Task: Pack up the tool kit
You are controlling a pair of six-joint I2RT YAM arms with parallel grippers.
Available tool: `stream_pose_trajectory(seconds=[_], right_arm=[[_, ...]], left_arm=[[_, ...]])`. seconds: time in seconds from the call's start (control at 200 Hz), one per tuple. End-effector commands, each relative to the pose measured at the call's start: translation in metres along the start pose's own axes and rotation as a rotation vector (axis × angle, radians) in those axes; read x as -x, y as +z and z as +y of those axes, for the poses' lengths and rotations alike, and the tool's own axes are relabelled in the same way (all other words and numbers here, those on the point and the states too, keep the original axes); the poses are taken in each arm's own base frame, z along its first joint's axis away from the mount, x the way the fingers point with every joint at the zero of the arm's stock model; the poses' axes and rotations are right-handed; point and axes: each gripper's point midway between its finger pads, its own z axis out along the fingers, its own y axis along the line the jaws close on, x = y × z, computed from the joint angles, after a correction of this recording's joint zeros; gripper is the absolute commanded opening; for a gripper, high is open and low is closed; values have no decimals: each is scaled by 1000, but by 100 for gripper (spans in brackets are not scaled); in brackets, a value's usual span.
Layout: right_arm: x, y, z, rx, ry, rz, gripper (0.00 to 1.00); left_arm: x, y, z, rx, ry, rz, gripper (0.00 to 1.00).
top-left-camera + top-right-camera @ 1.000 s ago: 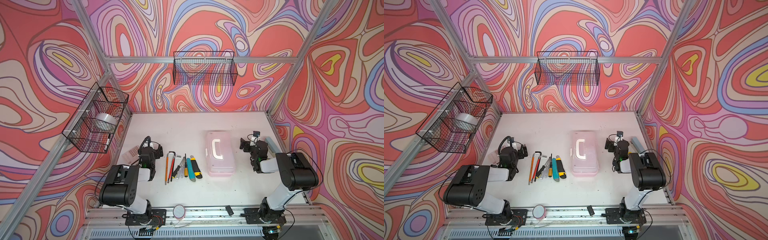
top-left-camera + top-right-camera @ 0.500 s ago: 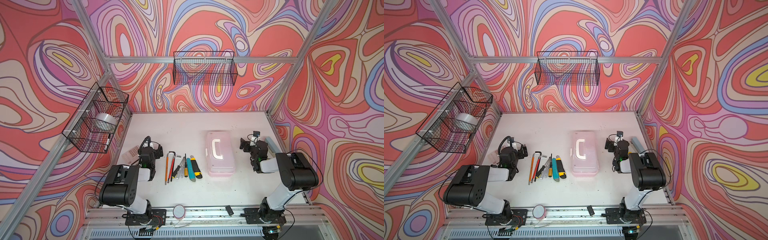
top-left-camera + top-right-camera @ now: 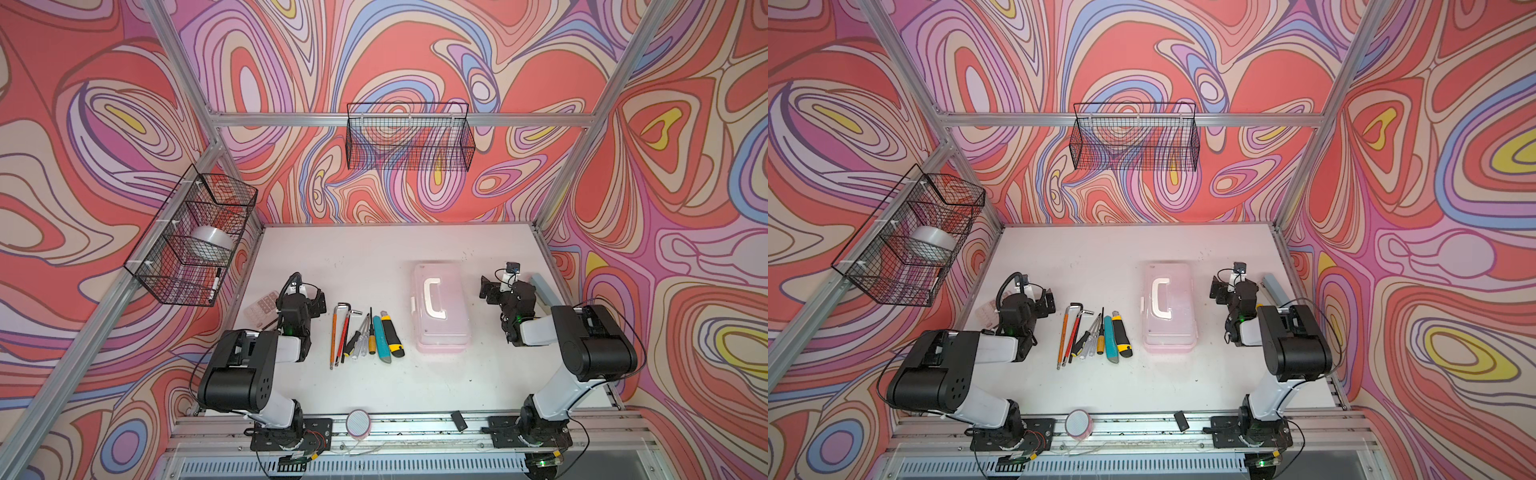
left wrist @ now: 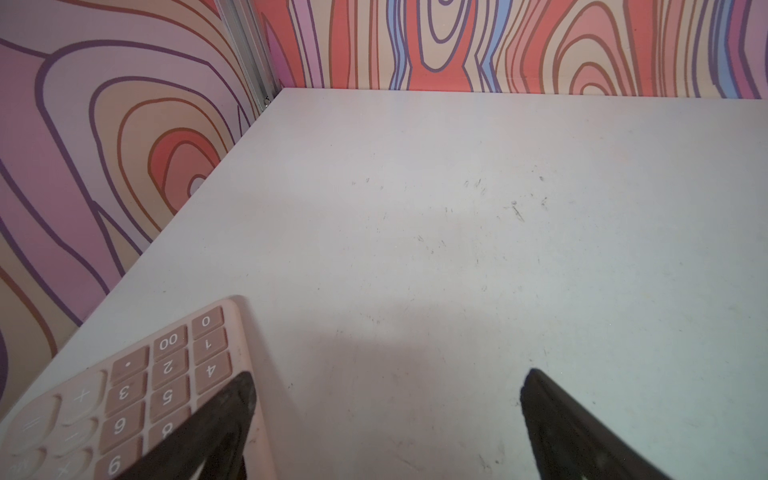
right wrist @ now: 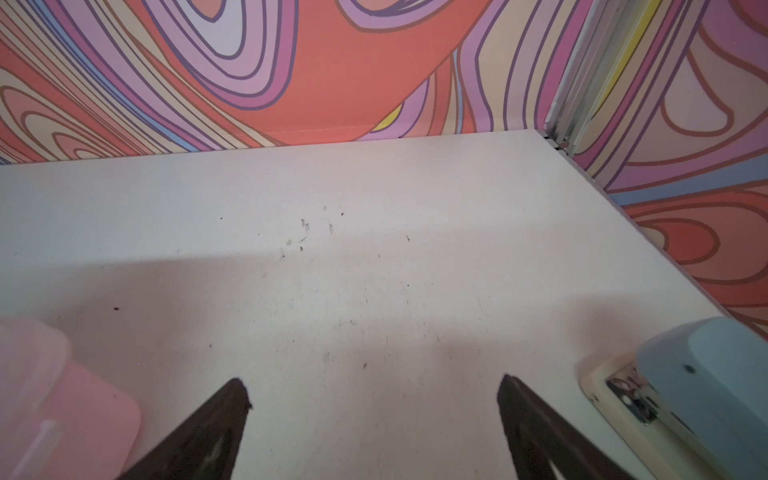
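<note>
The tool kit point(image 3: 441, 307) point(image 3: 1169, 307), a pale pink case with a white handle, lies with its lid down right of the table's middle. Its corner shows in the right wrist view point(image 5: 62, 395). To its left lies a row of tools: orange and red screwdrivers point(image 3: 334, 332), hex keys point(image 3: 344, 309), a teal tool point(image 3: 381, 338) and a black-yellow utility knife point(image 3: 392, 334). My left gripper point(image 3: 305, 293) point(image 4: 388, 376) hovers open left of the tools, with nothing between its fingers. My right gripper point(image 3: 505, 286) point(image 5: 372, 382) hovers open right of the case, also holding nothing.
A pinkish calculator point(image 3: 262, 311) point(image 4: 124, 390) lies beside the left gripper by the left wall. A grey-blue bar point(image 3: 546, 291) point(image 5: 706, 386) lies along the right wall. Wire baskets point(image 3: 409, 141) hang on the back and left walls. A round striped disc point(image 3: 358, 422) sits on the front rail.
</note>
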Motion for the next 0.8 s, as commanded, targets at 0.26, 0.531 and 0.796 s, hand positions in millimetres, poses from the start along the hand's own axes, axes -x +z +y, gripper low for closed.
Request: stream_pose_trajectory(seconds=[0.26,0.531,0.796], right_arm=[[8,-1,0,-4,-8,-28,98],[61,-10,-6,-262,32,74,98],[87,-36,33,-252,44,128,98]], left_arm=[[20,-5,-10,-48,35,-43,100],[66,-45,-2,-16,-141,-78,100],[77,-63,-29,-42,-163,117,100]])
